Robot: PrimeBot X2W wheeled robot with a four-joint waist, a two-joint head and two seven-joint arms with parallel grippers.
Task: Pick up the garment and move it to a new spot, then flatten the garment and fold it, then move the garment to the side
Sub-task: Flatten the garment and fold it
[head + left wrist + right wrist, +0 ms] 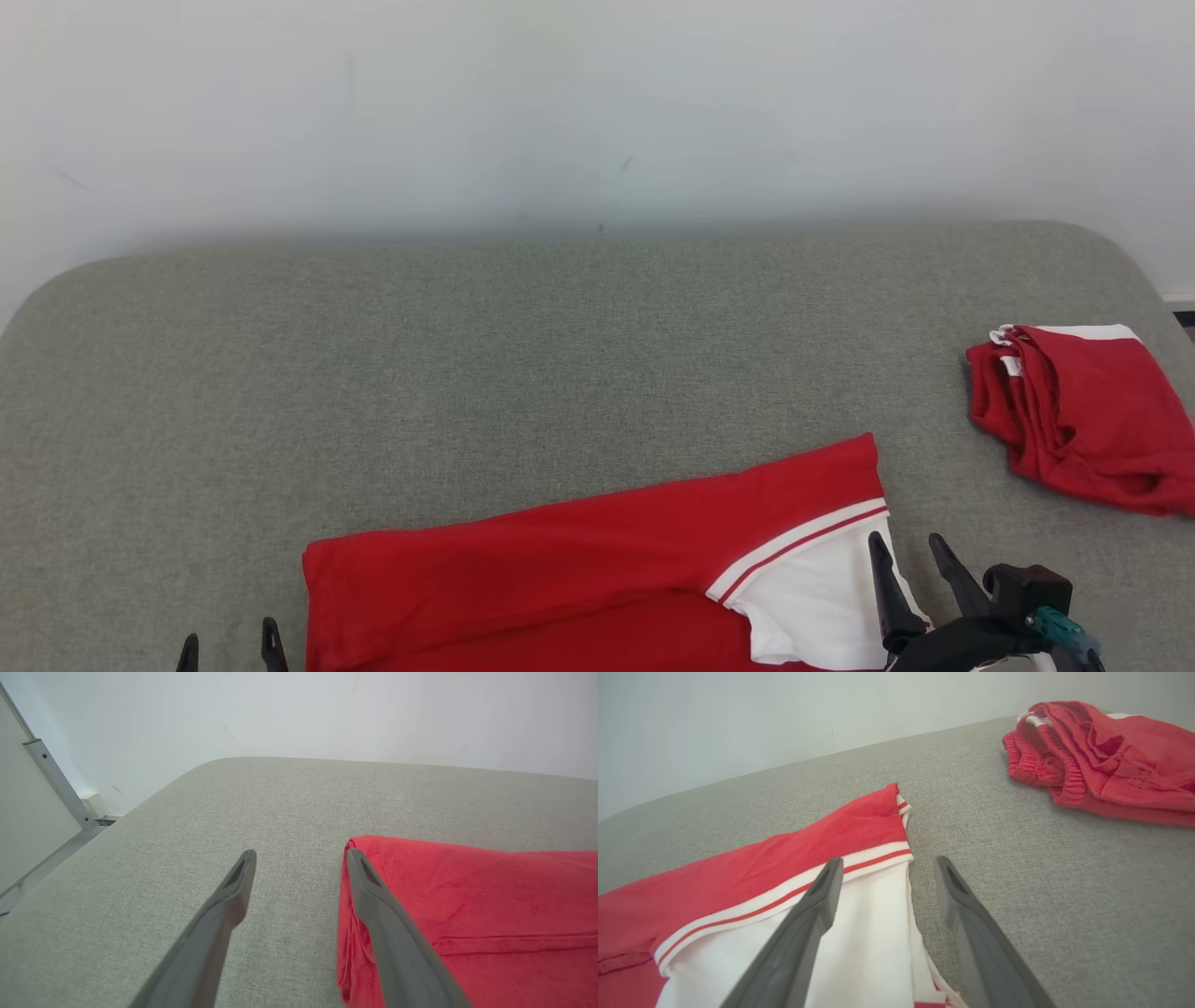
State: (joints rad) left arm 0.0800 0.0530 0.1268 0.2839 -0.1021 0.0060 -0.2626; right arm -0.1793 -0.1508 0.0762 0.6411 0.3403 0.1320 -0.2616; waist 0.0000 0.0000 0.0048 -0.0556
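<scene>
Flanking the folded red-and-white garment (560, 569) at bottom centre of the frame, left gripper (231, 637) and right gripper (904, 541) sit with jaws wide open, empty, one per end, likely poised to shift it aside.

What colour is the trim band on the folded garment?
The trim band is white with one thin red stripe; the right wrist view shows it best.
</scene>
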